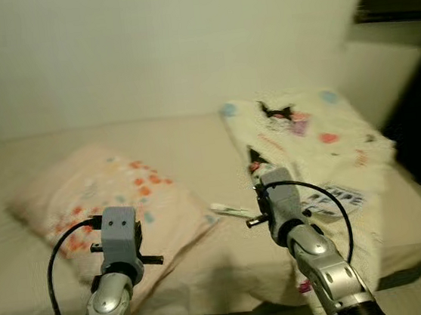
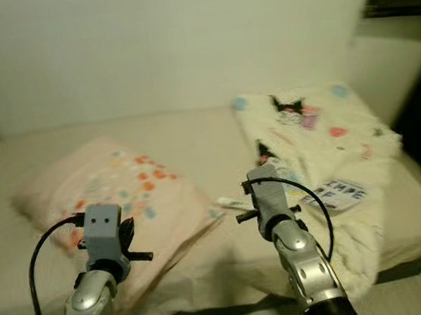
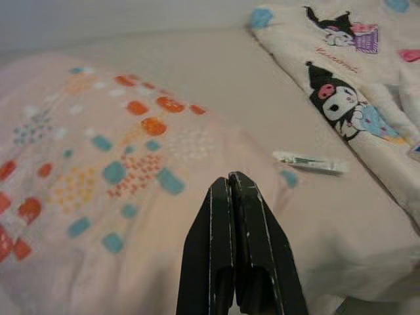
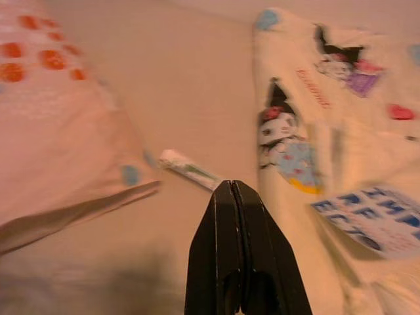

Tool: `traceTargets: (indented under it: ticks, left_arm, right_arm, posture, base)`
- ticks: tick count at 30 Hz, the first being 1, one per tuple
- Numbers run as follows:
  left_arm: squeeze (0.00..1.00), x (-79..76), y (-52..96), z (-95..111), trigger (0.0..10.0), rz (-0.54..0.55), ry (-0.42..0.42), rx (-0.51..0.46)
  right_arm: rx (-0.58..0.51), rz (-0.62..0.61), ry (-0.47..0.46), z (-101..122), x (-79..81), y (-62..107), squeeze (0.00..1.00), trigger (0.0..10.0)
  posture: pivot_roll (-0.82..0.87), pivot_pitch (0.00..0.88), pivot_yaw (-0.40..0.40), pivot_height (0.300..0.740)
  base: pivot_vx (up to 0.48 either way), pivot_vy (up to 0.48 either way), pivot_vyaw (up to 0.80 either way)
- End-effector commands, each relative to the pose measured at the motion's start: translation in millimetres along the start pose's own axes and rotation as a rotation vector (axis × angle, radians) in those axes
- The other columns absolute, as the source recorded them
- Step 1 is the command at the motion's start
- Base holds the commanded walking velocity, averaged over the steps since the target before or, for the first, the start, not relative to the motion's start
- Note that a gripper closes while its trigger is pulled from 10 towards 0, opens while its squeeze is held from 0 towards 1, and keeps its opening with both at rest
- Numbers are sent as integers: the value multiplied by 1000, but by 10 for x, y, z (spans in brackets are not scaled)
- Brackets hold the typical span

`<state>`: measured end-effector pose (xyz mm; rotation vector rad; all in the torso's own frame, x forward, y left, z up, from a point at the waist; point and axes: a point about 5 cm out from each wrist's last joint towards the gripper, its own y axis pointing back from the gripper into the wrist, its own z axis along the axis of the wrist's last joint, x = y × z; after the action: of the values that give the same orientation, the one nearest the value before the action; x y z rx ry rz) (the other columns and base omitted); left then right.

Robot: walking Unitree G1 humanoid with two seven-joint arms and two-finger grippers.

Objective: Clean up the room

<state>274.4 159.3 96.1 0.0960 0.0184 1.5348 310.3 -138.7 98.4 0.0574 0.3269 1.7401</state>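
A pale wall [image 1: 168, 48] backs the scene; a dark opening sits at the far right edge. The bed [image 1: 193, 140], covered in a beige sheet, spans the width of the head views. On its right half lies a cream blanket [image 1: 307, 135] printed with cartoon figures and coloured spots, rumpled and hanging over the near edge; on its left half lies a pink pillow [image 1: 109, 199] with orange and teal patches, set at an angle. A printed sheet with blue lettering [image 1: 333, 198] rests on the blanket near the right arm. Between pillow and blanket, on the bare sheet, lies a small white tube [image 3: 310, 161] with dark marking, just beside the pillow's corner and apart from the blanket. The left hand [image 3: 231, 190] is raised above the near part of the pillow, fingers pressed together with nothing between them; the right hand [image 4: 230, 197] hovers over the sheet close to the tube, fingers likewise closed and empty.
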Motion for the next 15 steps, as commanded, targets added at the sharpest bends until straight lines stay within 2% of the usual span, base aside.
traceTargets:
  ticks: [1, 7, 15]
  left_arm:
    - [0, 25, 14, -50, 10000, 13, 10, 16]
    - [0, 31, 16, -34, 10000, 14, 22, 4]
    - [0, 23, 16, -20, 10000, 1, 24, -6]
  right_arm:
    - [3, 11, -7, -19, 30, -7, 0, 10000]
    - [5, 14, -6, -21, 41, -10, 0, 10000]
    - [5, 11, -9, -25, 47, -10, 0, 10000]
  posture:
    - [-80, 44, -55, 740]
    - [-78, 45, -55, 740]
    - [-77, 41, -50, 740]
  base:
    - [0, 0, 0]
    - [0, 0, 0]
    - [304, 0, 0]
